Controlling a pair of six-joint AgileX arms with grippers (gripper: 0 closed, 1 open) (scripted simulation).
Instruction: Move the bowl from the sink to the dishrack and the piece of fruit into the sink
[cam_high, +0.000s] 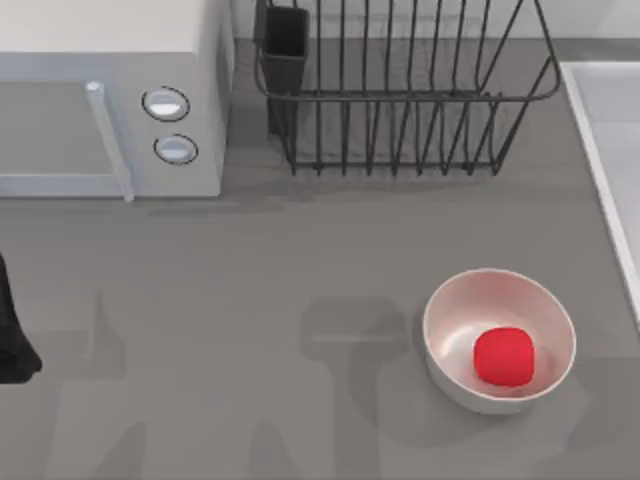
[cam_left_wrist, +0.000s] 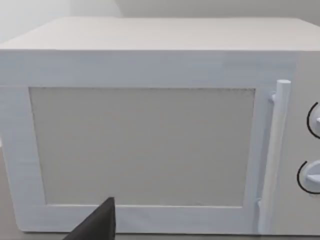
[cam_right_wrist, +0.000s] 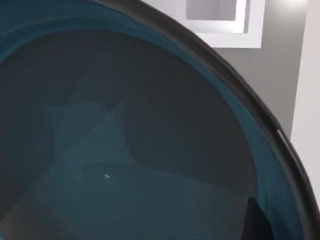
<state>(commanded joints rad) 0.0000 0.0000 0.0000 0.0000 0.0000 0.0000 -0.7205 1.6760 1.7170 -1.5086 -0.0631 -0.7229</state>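
The teal-blue bowl (cam_right_wrist: 125, 150) sits very close in the right wrist view, its dark rim curving across the picture. A dark part of my right gripper (cam_right_wrist: 256, 220) lies against the bowl's inner wall near the rim. Pale sink (cam_right_wrist: 312, 75) surfaces show behind the bowl. In the top view the sink (cam_high: 597, 160) runs along the right edge, partly in view. The black wire dishrack (cam_high: 400, 95) stands at the back centre with its cutlery cup (cam_high: 285, 45) at the left corner. The red piece of fruit (cam_high: 503, 356) lies inside a glossy white bowl (cam_high: 455, 320) at the front right.
A white microwave (cam_high: 100, 100) fills the back left, and its door (cam_left_wrist: 145, 145) faces the left wrist camera. My left arm (cam_high: 12, 340) is parked at the table's left edge. Bare grey tabletop lies between the microwave, the rack and the white bowl.
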